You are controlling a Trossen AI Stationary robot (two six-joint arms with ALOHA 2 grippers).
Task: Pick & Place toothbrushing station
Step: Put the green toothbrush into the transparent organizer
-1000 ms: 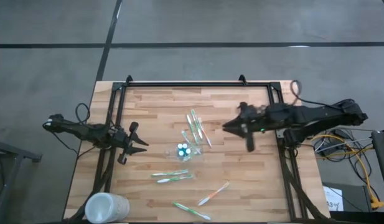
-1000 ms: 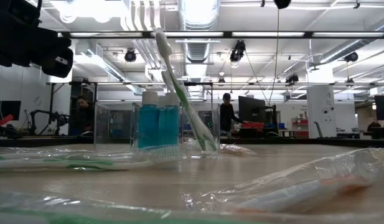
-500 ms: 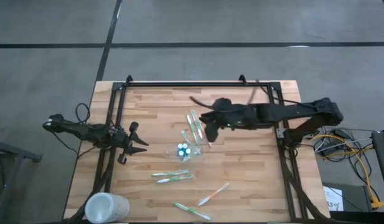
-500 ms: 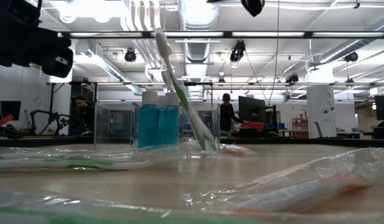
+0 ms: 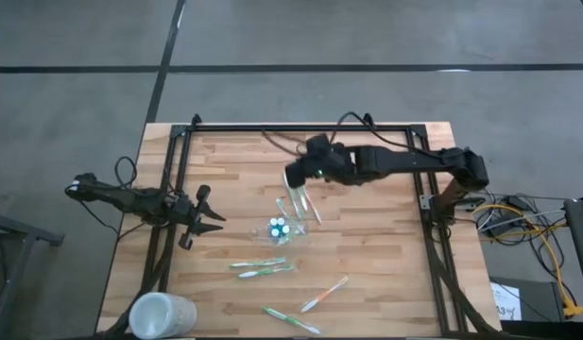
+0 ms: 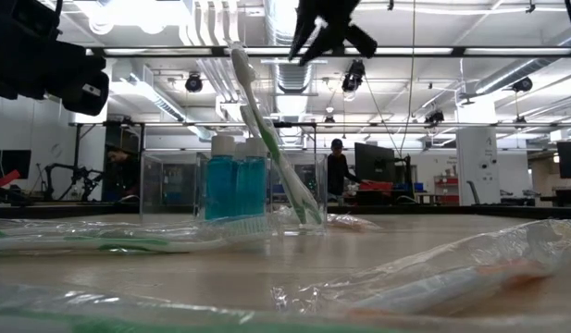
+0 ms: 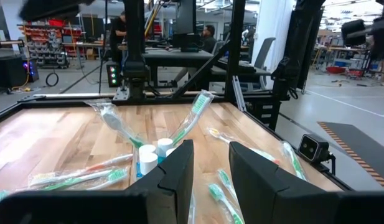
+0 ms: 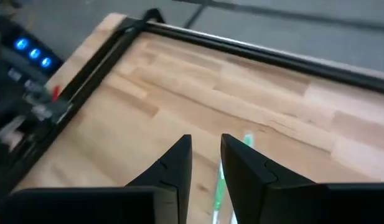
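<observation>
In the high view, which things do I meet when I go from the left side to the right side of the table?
Left gripper → white cup is lower left, left out → blue tubes → right gripper → orange toothbrush.

Toothbrushes (image 5: 264, 268) on table (image 5: 367, 274), before holder (image 5: 283, 228).

small see-through holder (image 5: 283, 227), nearly colourless, upright near the middle of the wooden surface (image 5: 367, 255). inside it, blue tubes (image 6: 235, 183) with white caps, standing side by side, plus green-and-white toothbrushes (image 5: 298, 194) leaning out at a slant, one toward the far side and one toward the front. more wrapped toothbrushes flat on the surface nearer the front: two green ones (image 5: 261, 267) close together, an orange one (image 5: 325, 294), another green one (image 5: 291, 320).
</observation>
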